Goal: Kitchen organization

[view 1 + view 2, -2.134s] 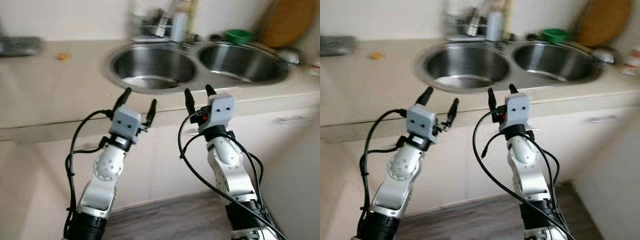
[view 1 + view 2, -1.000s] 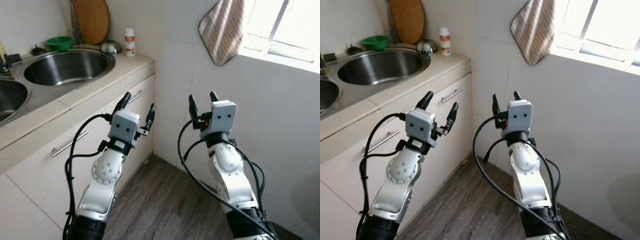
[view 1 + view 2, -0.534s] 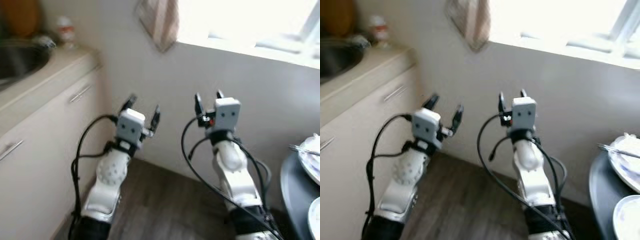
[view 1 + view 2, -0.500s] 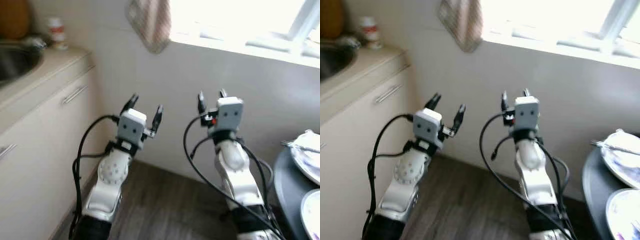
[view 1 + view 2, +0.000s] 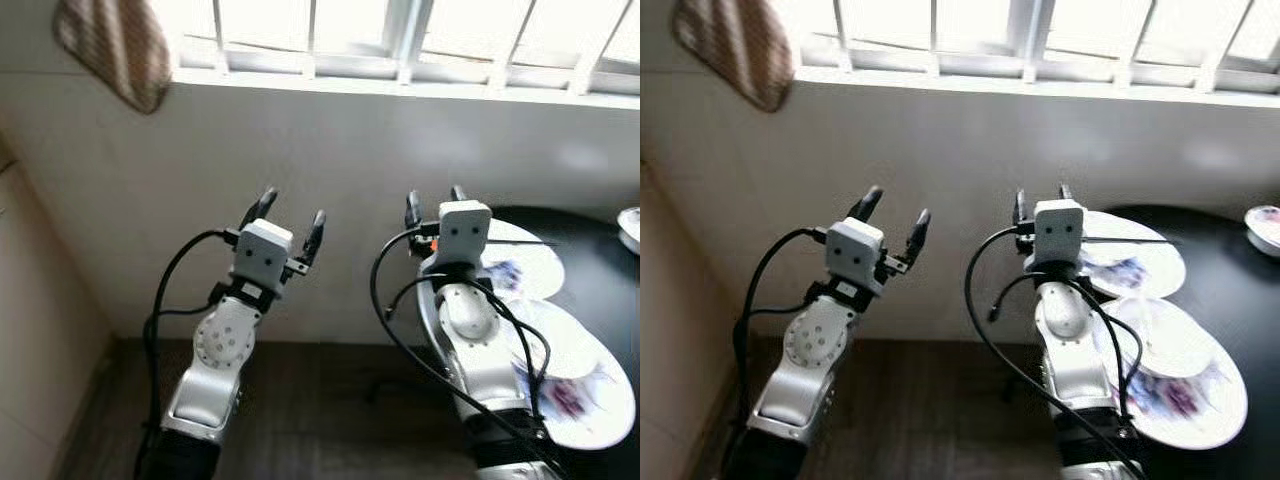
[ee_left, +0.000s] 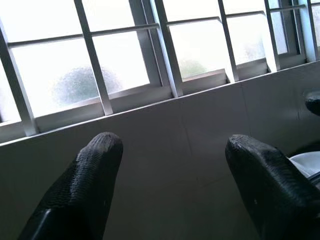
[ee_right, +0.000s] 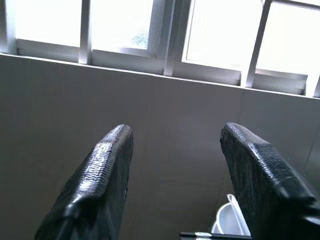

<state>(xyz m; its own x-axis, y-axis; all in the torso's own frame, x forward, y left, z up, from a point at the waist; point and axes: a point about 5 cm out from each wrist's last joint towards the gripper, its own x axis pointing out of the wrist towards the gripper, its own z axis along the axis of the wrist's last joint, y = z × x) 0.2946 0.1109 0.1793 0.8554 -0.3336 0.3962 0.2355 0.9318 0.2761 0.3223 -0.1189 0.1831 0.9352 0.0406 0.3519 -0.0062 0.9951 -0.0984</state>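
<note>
Both arms are raised in front of a white wall below a window. My left gripper [image 5: 292, 208] is open with nothing between its fingers, and my right gripper [image 5: 434, 195] is open and empty too. To the right stands a black round table [image 5: 603, 268]. It carries a far white plate [image 5: 522, 266] with blue marks and a nearer white plate [image 5: 577, 372] with purple marks. A thin dark utensil [image 5: 1132, 240] lies across the far plate. My right arm partly covers both plates. A small bowl [image 5: 630, 226] sits at the table's far right edge.
A striped towel [image 5: 115, 45] hangs on the wall at the upper left. A barred window [image 5: 400, 30] runs along the top. A beige cabinet side [image 5: 30, 330] borders the left. Dark wood floor [image 5: 310, 400] lies between cabinet and table.
The camera has swung right, from the sink and counter past the cupboard to the window wall and black table. Both grippers keep the same raised, open pose.
</note>
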